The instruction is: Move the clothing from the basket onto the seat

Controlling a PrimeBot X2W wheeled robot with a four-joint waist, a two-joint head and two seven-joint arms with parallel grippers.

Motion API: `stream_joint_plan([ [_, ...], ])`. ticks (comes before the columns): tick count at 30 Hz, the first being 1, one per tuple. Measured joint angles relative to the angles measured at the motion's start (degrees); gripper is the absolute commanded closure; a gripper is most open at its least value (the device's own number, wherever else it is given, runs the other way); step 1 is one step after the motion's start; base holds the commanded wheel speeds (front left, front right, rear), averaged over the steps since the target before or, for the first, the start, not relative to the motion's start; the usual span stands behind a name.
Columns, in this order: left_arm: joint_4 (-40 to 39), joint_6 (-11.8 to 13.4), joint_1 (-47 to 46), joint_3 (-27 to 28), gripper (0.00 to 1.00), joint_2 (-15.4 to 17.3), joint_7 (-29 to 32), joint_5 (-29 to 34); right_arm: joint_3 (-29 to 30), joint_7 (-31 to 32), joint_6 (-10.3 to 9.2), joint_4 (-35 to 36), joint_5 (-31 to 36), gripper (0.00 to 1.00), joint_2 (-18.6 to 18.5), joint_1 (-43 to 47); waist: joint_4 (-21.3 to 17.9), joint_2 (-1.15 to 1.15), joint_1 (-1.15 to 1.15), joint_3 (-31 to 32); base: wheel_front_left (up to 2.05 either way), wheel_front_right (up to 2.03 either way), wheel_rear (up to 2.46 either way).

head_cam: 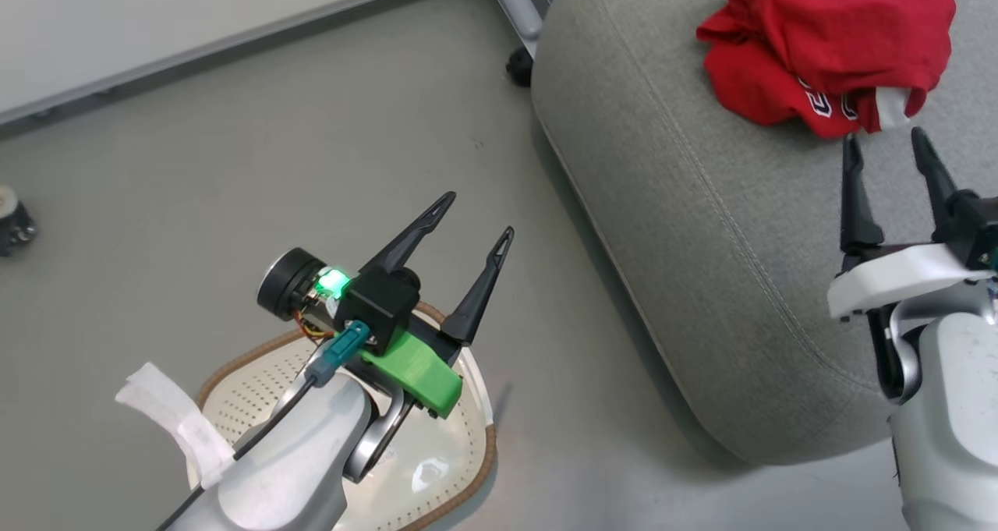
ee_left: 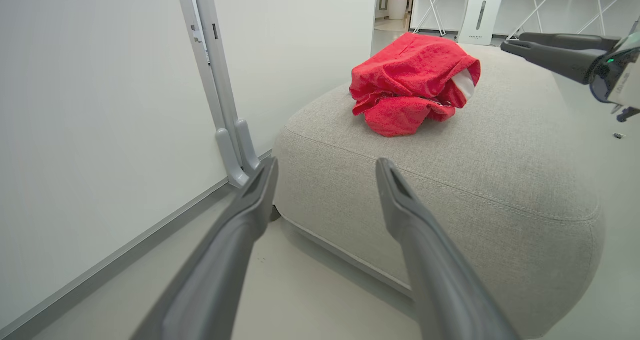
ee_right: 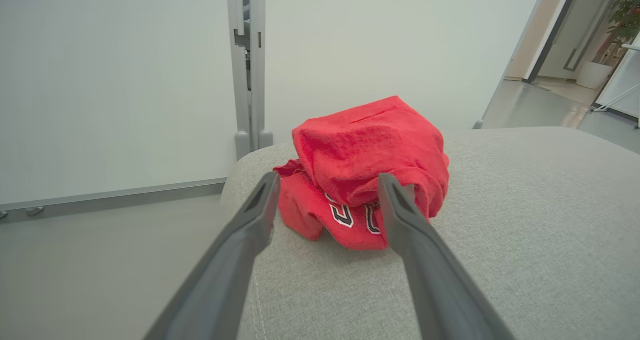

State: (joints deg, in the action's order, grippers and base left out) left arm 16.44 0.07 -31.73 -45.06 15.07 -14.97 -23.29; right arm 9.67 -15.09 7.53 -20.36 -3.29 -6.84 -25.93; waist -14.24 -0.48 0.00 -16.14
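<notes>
Red garments (head_cam: 826, 40) are piled on the sofa cushion (head_cam: 702, 242), delivery apparently still to come. Left gripper (head_cam: 479, 213) and right gripper (head_cam: 884, 136) are therefore held spread, empty.

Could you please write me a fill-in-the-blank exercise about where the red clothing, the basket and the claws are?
1. The red clothing lies heaped on the grey ____.
2. The basket stands on the ____, under the left claw.
3. The left claw and the right claw are both ____, holding nothing.
Missing words: seat; floor; open.
</notes>
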Motion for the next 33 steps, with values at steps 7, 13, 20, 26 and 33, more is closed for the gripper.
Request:
stream_joint_plan([
  [7,-0.69,1.2,4.17,4.78,0.0,-0.3,-0.07,-0.78,-3.48,0.0,0.0,2.57,-1.14,0.0,0.69,2.76,4.26,0.0,0.0,3.27,0.0,0.0,0.0],
  [13,-1.25,1.85,7.61,9.87,0.0,-0.26,-0.07,-0.85,-5.0,0.01,0.0,4.46,-1.25,0.0,1.4,4.6,8.63,0.0,0.0,5.48,0.0,0.0,0.0],
  [20,-2.21,2.41,11.55,17.02,0.0,-0.49,-0.1,-0.75,-6.48,0.0,0.0,5.63,-0.8,0.0,2.63,6.6,14.02,0.0,0.0,7.56,0.0,0.0,0.0],
  [26,-2.66,2.5,15.22,22.86,0.0,-1.2,-0.15,-0.14,-7.17,0.01,0.0,5.87,-0.82,0.0,3.65,8.05,17.63,0.0,0.0,9.47,0.0,0.0,0.0],
  [33,-3.2,2.5,20.16,30.17,0.0,-2.66,-0.15,1.51,-8.36,0.0,0.0,7.15,-1.16,0.0,3.96,12.05,20.08,0.0,0.0,12.51,0.0,0.0,0.0],
])
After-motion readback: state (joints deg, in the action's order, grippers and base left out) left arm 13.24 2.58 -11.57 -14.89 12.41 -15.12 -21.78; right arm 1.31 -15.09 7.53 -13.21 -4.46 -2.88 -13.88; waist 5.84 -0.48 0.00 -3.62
